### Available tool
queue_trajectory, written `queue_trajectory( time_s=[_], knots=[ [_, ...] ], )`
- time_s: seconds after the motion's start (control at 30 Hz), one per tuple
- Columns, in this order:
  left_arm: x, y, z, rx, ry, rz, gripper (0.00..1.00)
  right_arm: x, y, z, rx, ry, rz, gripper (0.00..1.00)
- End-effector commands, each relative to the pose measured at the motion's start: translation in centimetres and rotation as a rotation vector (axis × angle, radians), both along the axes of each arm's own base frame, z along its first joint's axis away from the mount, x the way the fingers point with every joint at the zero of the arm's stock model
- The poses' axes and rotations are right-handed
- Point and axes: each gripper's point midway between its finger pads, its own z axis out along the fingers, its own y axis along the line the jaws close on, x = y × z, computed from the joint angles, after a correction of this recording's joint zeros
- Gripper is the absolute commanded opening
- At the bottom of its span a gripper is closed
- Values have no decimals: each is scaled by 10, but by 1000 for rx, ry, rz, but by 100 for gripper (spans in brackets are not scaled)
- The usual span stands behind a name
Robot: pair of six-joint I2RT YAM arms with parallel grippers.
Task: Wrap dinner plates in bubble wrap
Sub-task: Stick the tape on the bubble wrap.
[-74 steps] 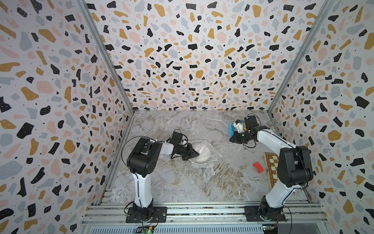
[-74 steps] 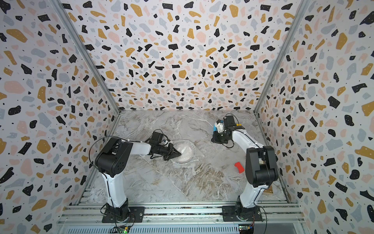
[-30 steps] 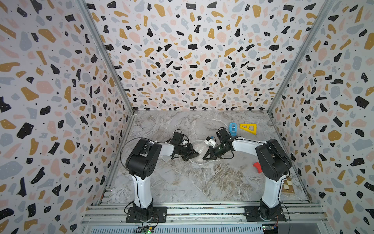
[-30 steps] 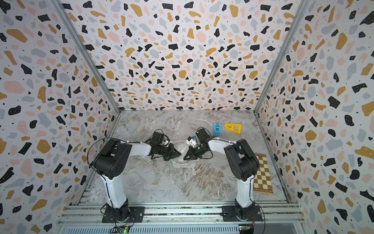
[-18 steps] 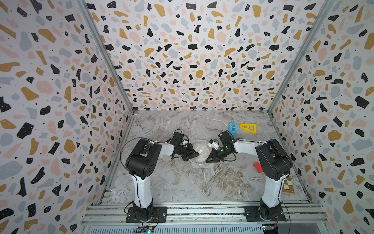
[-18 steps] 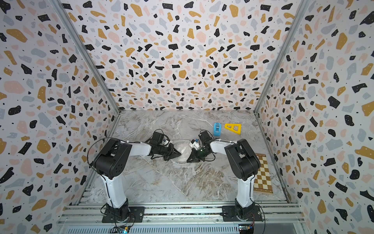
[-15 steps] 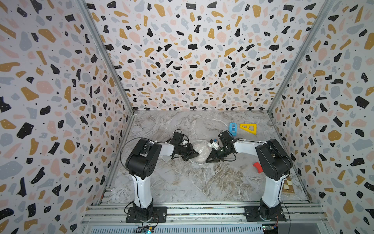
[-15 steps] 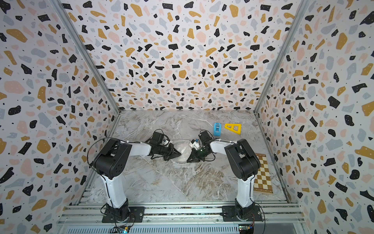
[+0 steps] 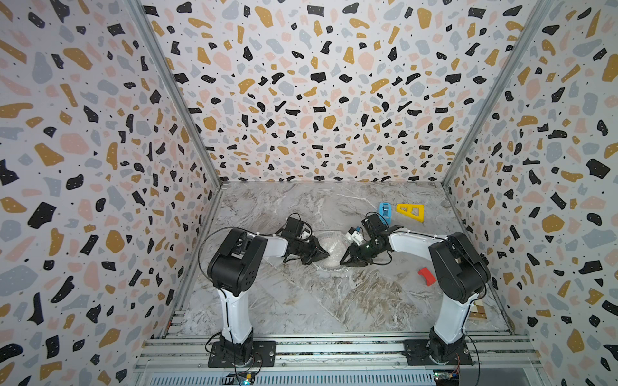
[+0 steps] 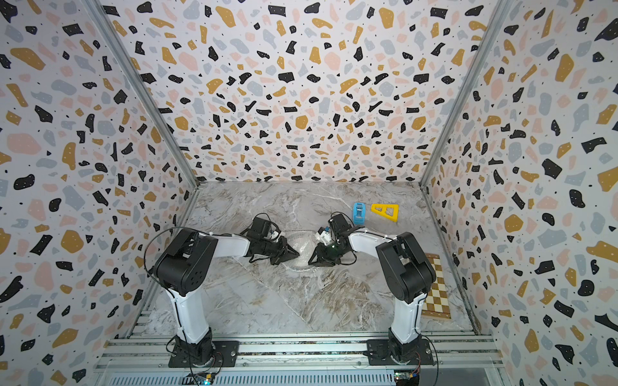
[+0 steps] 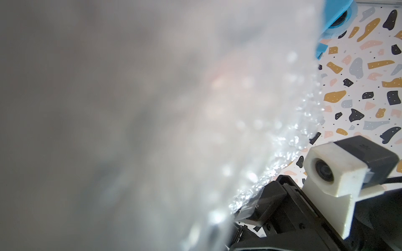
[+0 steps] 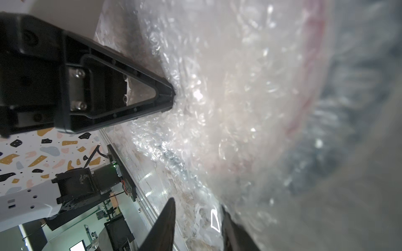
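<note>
Left arm lies low over the counter (image 9: 240, 207), reaching toward centre.

Left end effector (image 9: 322, 255): jaws closed to a point, tip at the plate's left edge. In the right wrist view the left end effector (image 12: 170, 96) sits buried in puckered film that gathers around the tip, so it is clamped on the wrap.

Wrap (image 9: 368, 294): clear dimpled sheet, spread around the plate at the middle of the counter in both top views. It is drawn up over the plate. The left wrist view is almost filled by blurred wrap (image 11: 152, 108) close to the lens.

Plate (image 9: 334, 247): centre of counter, between the two end effectors, under the wrap. Through the film in the right wrist view the plate (image 12: 250, 76) reads as a pale disc; the rim looks reddish.

Right end effector (image 9: 344, 261): tip down at the plate's right edge, facing the left one. Right wrist view: its fingers (image 12: 169, 219) stand apart with a moderate gap. Contact with the film cannot be told.

Behind the right arm: blue piece (image 9: 384, 210) and yellow wedge (image 9: 410, 212), side by side near the back wall.

Red piece (image 9: 426, 276): on the counter, just beside the right arm.

Board (image 10: 436, 287): checkered, along the right wall, partly hidden by the right arm.
</note>
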Motion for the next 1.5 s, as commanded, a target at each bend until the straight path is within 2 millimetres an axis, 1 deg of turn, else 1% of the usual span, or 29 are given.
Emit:
queue_trajectory(
  time_s=[0.0, 0.17, 0.23, 0.3, 0.37, 0.47, 0.57, 0.67, 0.77, 0.83, 0.93, 1.0, 1.07, 1.13, 1.27, 1.37, 1.47],
  knots=[
    [-19, 21, -41, 141, 105, 45, 12, 3, -14, 19, -57, -57, -32, 39],
    [-19, 21, -42, 139, 108, 44, 12, 2, -13, 28, -31, -73, -37, 41],
    [-19, 21, -42, 139, 108, 44, 12, 2, -5, 34, 13, -81, -16, 40],
    [-19, 21, -43, 140, 110, 44, 12, 4, 5, 44, 49, -110, 2, 39],
    [-19, 21, -42, 140, 109, 45, 12, 6, 17, 57, 96, -128, 20, 35],
    [-19, 21, -42, 139, 106, 45, 12, 9, 26, 69, 127, -137, 36, 26],
    [-19, 21, -42, 139, 108, 45, 12, 9, 35, 83, 165, -148, 59, 20],
    [-21, 21, -43, 142, 110, 44, 12, 8, 46, 97, 209, -160, 92, 19],
    [-19, 21, -43, 137, 109, 46, 12, 7, 56, 100, 247, -147, 123, 18],
    [-19, 21, -42, 137, 108, 47, 12, 6, 59, 93, 250, -135, 138, 18],
    [-20, 21, -42, 138, 109, 46, 12, 5, 62, 75, 244, -98, 160, 18],
    [-20, 21, -42, 137, 110, 46, 12, 4, 61, 60, 229, -71, 170, 17],
    [-20, 21, -43, 139, 110, 46, 12, 2, 57, 44, 208, -41, 167, 17],
    [-20, 21, -42, 137, 110, 46, 12, -1, 51, 32, 192, -16, 161, 16],
    [-19, 20, -42, 135, 109, 47, 12, -8, 43, 21, 168, 7, 152, 16],
    [-18, 20, -41, 134, 110, 48, 12, -12, 33, 11, 144, 31, 128, 16],
    [-18, 20, -40, 133, 107, 46, 12, -16, 27, 8, 134, 40, 111, 16]
  ],
)
